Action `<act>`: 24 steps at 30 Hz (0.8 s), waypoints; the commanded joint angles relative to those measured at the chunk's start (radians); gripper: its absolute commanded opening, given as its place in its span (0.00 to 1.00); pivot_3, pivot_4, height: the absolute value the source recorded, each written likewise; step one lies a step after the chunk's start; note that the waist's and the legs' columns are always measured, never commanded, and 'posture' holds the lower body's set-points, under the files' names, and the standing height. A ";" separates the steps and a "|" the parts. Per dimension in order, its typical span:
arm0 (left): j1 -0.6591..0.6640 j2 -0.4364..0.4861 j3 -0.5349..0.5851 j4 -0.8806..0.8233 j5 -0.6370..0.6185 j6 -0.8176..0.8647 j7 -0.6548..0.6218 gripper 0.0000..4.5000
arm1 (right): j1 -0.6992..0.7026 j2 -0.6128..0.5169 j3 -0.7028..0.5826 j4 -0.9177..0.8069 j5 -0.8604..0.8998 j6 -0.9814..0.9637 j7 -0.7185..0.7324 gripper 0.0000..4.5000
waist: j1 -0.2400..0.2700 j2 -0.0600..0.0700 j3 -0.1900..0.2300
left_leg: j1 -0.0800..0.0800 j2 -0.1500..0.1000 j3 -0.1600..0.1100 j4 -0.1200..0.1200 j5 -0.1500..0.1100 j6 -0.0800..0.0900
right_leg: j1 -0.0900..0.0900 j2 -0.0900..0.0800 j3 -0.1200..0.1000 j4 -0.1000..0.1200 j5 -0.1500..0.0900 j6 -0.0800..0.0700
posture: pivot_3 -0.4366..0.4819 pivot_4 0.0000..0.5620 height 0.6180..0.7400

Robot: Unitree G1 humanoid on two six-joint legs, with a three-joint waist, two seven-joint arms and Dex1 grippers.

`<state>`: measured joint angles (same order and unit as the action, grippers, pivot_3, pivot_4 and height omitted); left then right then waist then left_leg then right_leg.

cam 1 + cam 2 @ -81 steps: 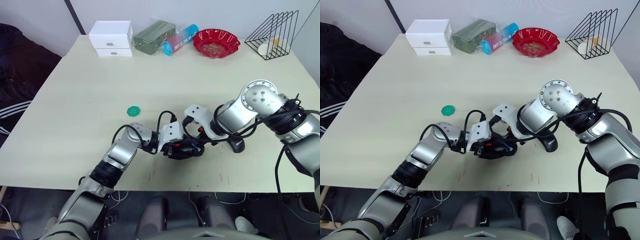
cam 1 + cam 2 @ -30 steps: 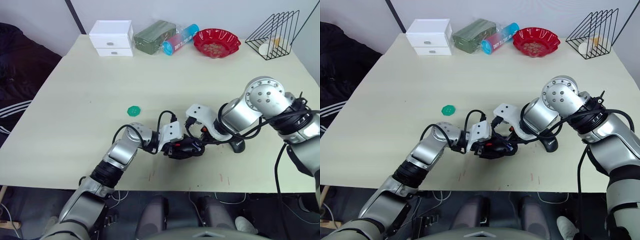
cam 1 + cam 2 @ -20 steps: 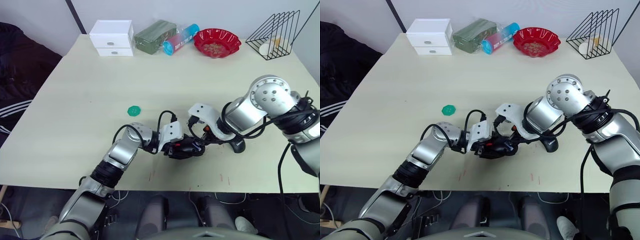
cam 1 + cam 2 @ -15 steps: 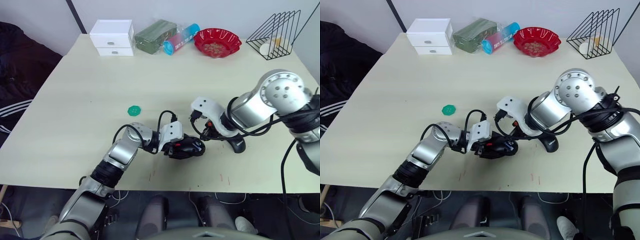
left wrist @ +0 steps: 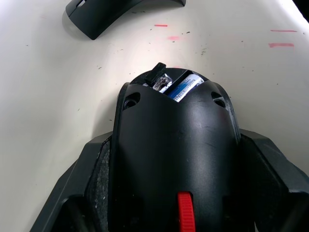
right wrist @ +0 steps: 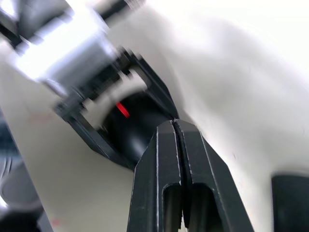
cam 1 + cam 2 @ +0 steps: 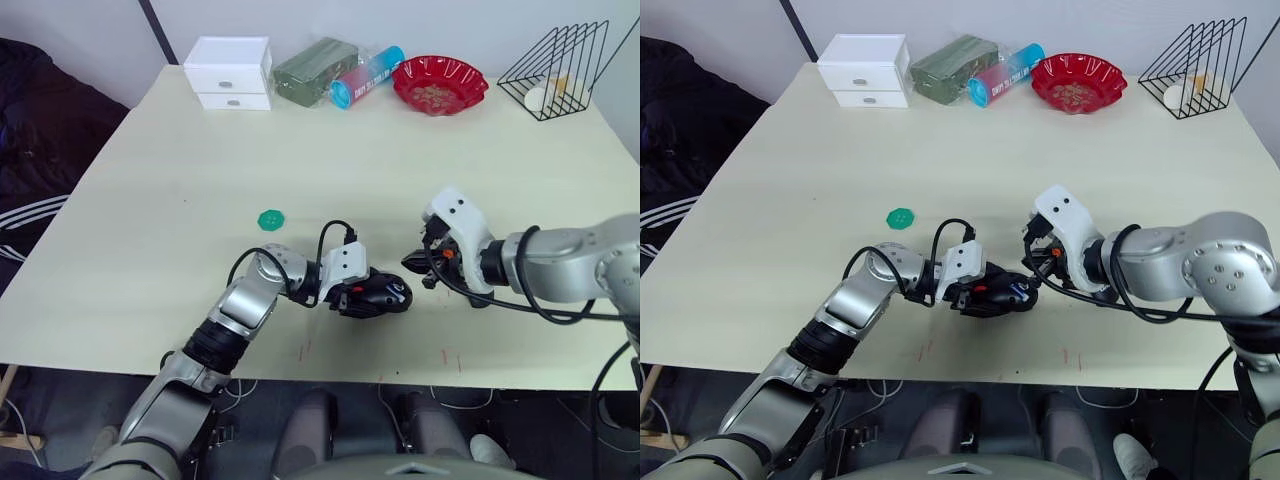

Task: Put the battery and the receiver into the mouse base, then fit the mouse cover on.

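Note:
My left gripper (image 7: 360, 296) is shut on the mouse base (image 7: 386, 296), a black body with a red scroll wheel (image 5: 185, 215), held low over the table near its front edge. One black finger (image 5: 89, 181) presses each side of it. In the base's open compartment lie the battery (image 5: 186, 87) and the small receiver (image 5: 159, 77). The mouse cover (image 5: 111, 12), a smooth black shell, rests on the table beyond the base. My right gripper (image 7: 418, 268) hovers just right of the base, apart from it, fingers (image 6: 164, 145) pressed together with nothing between them.
Along the far edge stand a white drawer box (image 7: 228, 72), a green pack (image 7: 315, 68), a blue and pink tube (image 7: 365, 76), a red bowl (image 7: 440, 83) and a black wire rack (image 7: 560, 65). A green disc (image 7: 270, 219) lies left of the base.
My right gripper has risen higher. The left gripper and base have stayed put.

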<state>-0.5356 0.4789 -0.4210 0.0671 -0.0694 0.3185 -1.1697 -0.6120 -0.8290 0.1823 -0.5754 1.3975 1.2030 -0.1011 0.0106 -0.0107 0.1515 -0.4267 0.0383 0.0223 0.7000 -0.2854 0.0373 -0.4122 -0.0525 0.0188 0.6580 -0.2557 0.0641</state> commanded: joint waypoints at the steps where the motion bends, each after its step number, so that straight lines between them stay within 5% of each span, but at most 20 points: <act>1: 0.000 0.013 -0.008 0.046 0.035 0.019 0.021 0.65 | 0.091 0.010 -0.046 -0.095 -0.189 -0.144 0.103 0.00 | 0.000 0.000 0.000 | 0.000 0.000 0.000 0.000 0.000 0.000 | 0.000 0.000 0.000 0.000 0.000 0.000 | 0.48 0.27 1.00; 13: -0.006 0.018 -0.012 0.035 0.029 0.032 0.018 0.65 | 0.440 0.025 0.020 -0.086 -0.713 -0.598 0.527 0.00 | 0.003 0.000 0.000 | 0.001 -0.002 0.001 0.000 0.000 0.000 | 0.001 0.002 0.001 0.000 0.000 0.000 | 0.48 0.27 1.00; 24: -0.007 0.024 -0.012 0.015 0.026 0.050 0.015 0.65 | 0.482 0.171 0.050 0.044 -0.904 -0.709 0.627 0.00 | 0.002 -0.001 0.000 | 0.005 -0.002 0.002 0.000 0.000 0.000 | 0.003 0.004 0.003 0.000 0.000 0.000 | 0.48 0.27 1.00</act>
<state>-0.5471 0.4858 -0.4296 0.0589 -0.0727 0.3385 -1.1733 -0.1231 -0.6703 0.2321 -0.5241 0.5132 0.5184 0.5117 0.0127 -0.0113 0.1517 -0.4218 0.0364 0.0244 0.7001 -0.2852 0.0368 -0.4092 -0.0484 0.0221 0.6583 -0.2559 0.0642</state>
